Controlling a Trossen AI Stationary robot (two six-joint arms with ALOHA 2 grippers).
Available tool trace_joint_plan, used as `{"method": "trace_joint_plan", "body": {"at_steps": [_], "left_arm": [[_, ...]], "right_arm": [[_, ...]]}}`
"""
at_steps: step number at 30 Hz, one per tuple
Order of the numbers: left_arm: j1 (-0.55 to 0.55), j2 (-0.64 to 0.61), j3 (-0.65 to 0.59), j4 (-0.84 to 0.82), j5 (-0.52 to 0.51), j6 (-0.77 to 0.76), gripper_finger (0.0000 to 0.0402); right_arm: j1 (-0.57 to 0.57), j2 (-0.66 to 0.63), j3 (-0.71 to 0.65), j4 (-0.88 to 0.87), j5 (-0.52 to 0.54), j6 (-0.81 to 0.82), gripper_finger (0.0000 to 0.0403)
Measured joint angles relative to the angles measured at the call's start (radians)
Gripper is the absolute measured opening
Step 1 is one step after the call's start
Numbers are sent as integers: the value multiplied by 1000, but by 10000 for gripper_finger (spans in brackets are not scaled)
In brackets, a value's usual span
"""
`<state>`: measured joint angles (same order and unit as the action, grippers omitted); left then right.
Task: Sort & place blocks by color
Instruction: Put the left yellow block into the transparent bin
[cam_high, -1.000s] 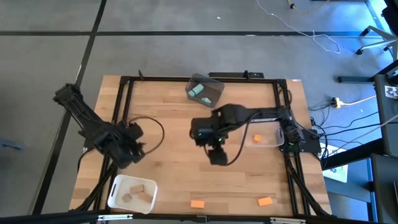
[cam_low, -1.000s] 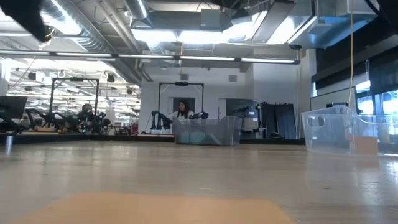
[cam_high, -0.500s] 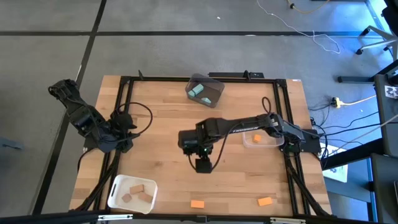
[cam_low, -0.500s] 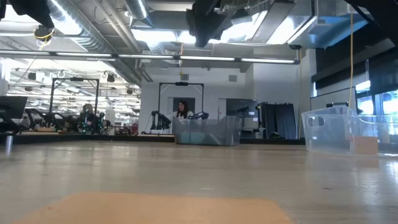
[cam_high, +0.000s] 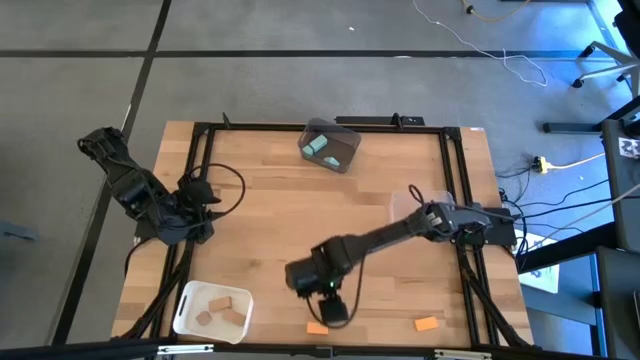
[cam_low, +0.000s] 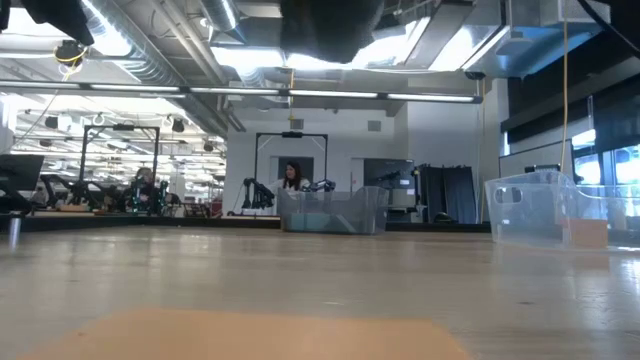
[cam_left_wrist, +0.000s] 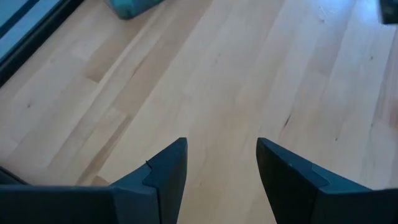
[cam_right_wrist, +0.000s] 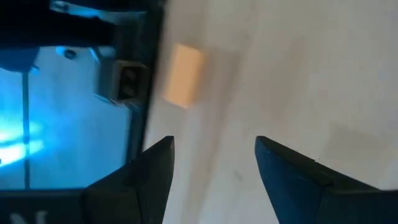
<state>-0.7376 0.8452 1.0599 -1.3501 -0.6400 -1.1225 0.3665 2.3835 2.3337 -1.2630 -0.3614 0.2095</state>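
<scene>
The right tool (cam_high: 334, 310) is extended from the right side across the worktop (cam_high: 270, 220) to its near edge, with its fingers (cam_right_wrist: 146, 180) spread apart and nothing between them. It hangs just beside an orange block (cam_high: 317, 327) at the front edge, and part of that block is covered by the tool in the high view. In the right wrist view the same block (cam_right_wrist: 183, 76) lies ahead of the open fingers, close to the dark frame rail (cam_right_wrist: 127, 81) at the worktop edge. A second orange block (cam_high: 426, 323) lies farther right along the same edge, well apart from the first. The clear bin (cam_high: 405, 208) stands near the right side, partly hidden by the right arm. The dark grey bin (cam_high: 329, 145) at the far edge holds teal blocks (cam_high: 319, 147). The white bin (cam_high: 211, 310) at the near left corner holds tan wooden blocks (cam_high: 222, 306). The left tool (cam_high: 200, 190) waits at the left edge of the worktop, fingers (cam_left_wrist: 165, 174) apart and empty over bare wood, with a cable (cam_high: 235, 195) looping beside it. In the low view a person (cam_low: 292, 178) is visible far off in the room.
</scene>
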Motion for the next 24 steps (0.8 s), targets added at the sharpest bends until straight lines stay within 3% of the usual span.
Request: {"method": "trace_joint_plan", "body": {"at_steps": [4, 12, 21, 24], "left_arm": [[0, 0, 0, -4, 5, 0, 183], [-1, -1, 0, -4, 56, 100, 183], [-1, -1, 0, -3, 82, 271, 183], [-1, -1, 0, -3, 82, 305, 183]], "right_arm": [[45, 2, 0, 128, 24, 57, 225], [104, 11, 0, 198, 276, 184, 225], [105, 19, 0, 285, 286, 415, 225], [106, 19, 1, 326, 339, 512, 225]]}}
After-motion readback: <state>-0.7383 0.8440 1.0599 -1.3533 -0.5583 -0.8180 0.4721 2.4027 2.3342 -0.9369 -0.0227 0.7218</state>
